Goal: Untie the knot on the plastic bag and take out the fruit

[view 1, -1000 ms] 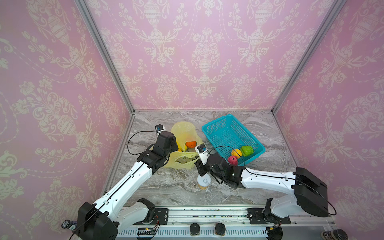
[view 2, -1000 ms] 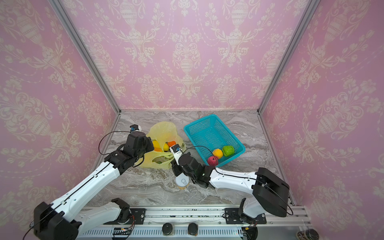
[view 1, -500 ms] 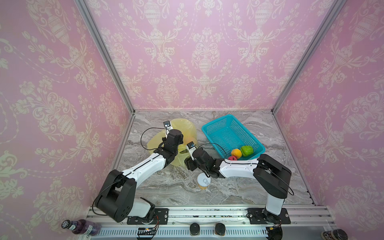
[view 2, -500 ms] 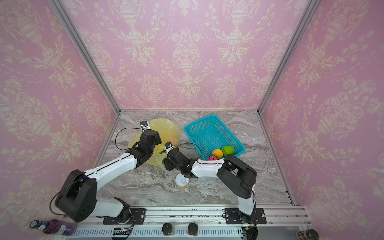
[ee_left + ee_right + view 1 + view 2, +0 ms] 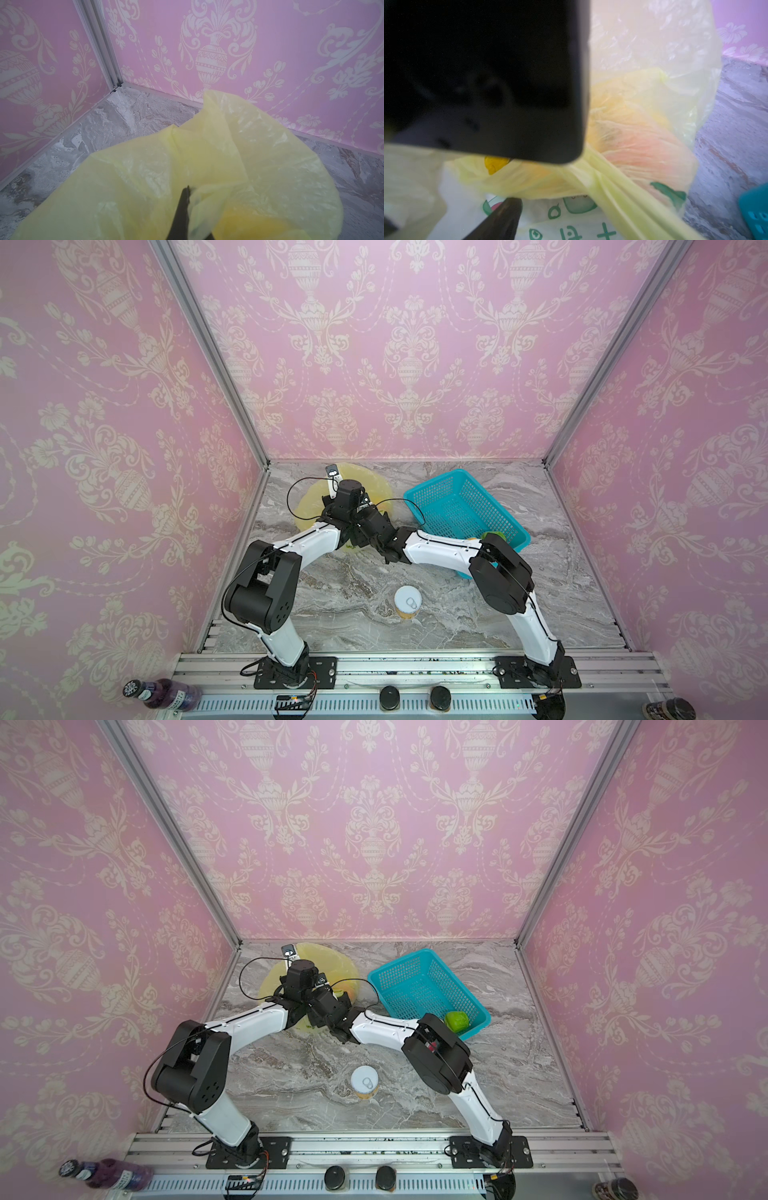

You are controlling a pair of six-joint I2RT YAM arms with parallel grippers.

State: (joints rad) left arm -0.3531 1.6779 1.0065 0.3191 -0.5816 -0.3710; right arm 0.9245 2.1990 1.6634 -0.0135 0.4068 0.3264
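The pale-yellow plastic bag [image 5: 365, 485] lies at the back left of the table, and both arms meet over it. My left gripper [image 5: 188, 190] is shut on a fold of the bag's film. The right gripper [image 5: 571, 207] is open right at the bag; one dark finger [image 5: 502, 218] shows, the other is hidden. The knot's twisted yellow strip [image 5: 616, 189] runs across in front of it. Orange-pink fruit [image 5: 639, 149] and a yellow piece [image 5: 495, 164] show through the film. A green fruit [image 5: 456, 1021] lies in the basket.
The turquoise perforated basket [image 5: 457, 497] stands at the back right, its near corner under my right arm. A white-lidded can [image 5: 407, 601] stands at the front middle. The left arm's black body [image 5: 483, 79] fills much of the right wrist view. Walls close off three sides.
Both grippers have moved back from the bag's front edge onto the bag and now crowd together. The right gripper has opened. The left stays shut on the film.
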